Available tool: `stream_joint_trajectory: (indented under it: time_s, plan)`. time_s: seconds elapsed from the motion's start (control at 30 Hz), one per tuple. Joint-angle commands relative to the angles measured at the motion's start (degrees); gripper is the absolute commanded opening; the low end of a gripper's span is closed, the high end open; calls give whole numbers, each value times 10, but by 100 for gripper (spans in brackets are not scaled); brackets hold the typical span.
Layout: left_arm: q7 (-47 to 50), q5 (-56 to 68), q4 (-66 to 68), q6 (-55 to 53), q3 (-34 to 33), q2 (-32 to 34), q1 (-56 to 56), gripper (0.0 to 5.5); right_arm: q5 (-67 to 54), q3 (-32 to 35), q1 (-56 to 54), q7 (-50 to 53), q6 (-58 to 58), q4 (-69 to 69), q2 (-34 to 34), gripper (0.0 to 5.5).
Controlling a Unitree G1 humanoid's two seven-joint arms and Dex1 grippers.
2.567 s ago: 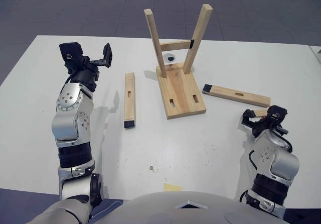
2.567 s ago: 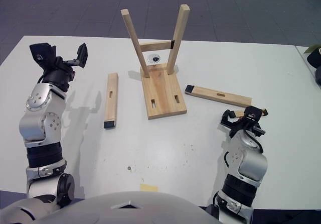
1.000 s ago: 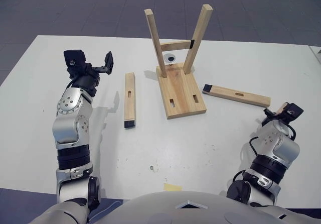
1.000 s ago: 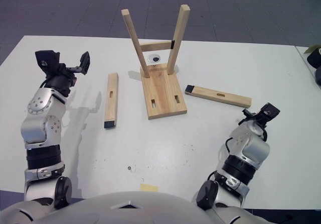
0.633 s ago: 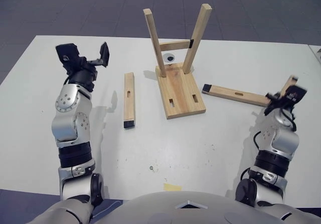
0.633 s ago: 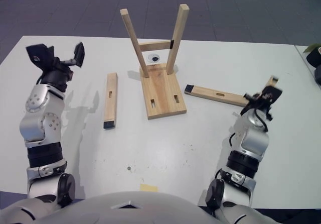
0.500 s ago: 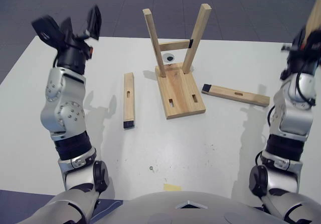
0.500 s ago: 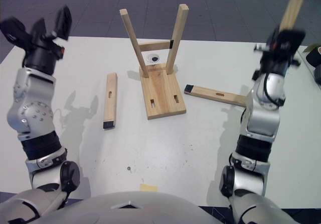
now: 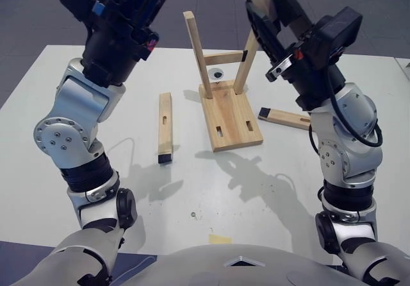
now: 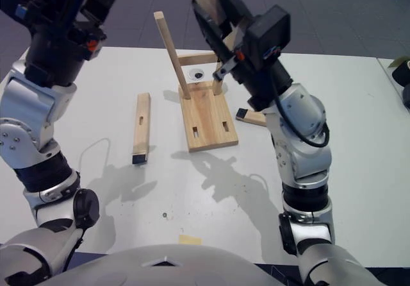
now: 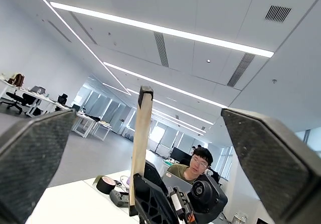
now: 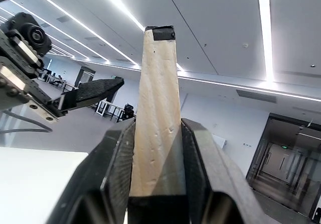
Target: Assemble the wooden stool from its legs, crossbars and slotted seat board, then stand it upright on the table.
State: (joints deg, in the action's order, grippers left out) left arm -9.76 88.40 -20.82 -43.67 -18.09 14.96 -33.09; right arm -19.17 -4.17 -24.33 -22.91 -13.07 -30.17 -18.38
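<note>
My right gripper [image 12: 156, 126] is clamped on a crossbar [image 12: 159, 73], held high over the middle of the table's [image 9: 192, 190] far edge, above the seat board [image 9: 229, 114]. The bar's long axis runs straight out of the jaws, black end outermost, pointing up and tipped a little to my left. My left gripper [image 11: 148, 114] is raised over the far left of the table, fingers spread wide and holding nothing. From its wrist camera the crossbar stands nearly upright dead ahead, framed between the two fingers but well apart from them, so I judge that arm is lined up to receive or steady the bar.

The seat board lies underside up near the far edge, long axis far to near. Two legs [image 9: 196, 54] stand in its far end, tied by a fitted bar [image 9: 224, 58], and its two near slots are open. A loose leg [image 9: 166, 127] lies left of the board and parallel to it, black tip toward the near edge; my left arm is nearer. A second leg [image 9: 286, 118] lies right of the board, running toward the right edge, under my right arm
</note>
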Motion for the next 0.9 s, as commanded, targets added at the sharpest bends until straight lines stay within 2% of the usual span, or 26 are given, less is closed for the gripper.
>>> stream_joint_trajectory:
  time_s: [0.03, 0.1, 0.23, 0.53, 0.9]
  plan:
    - [12, 10, 9, -6, 13, 22, -7, 540, 6, -27, 16, -7, -7, -24, 6, 129]
    - [27, 10, 18, -1, 20, 24, -18, 540, 31, -48, 28, -6, 6, -22, 8, 129]
    - [34, 23, 26, -10, 27, 40, -26, 489, 69, -70, 40, 10, 17, -17, 20, 129]
    - [11, -43, 4, -19, 81, 65, -39, 340, 111, -84, 51, 34, 24, -7, 48, 129]
    - [24, -65, 12, -1, 76, 60, -67, 146, 150, -92, 71, 55, 28, -7, 68, 129]
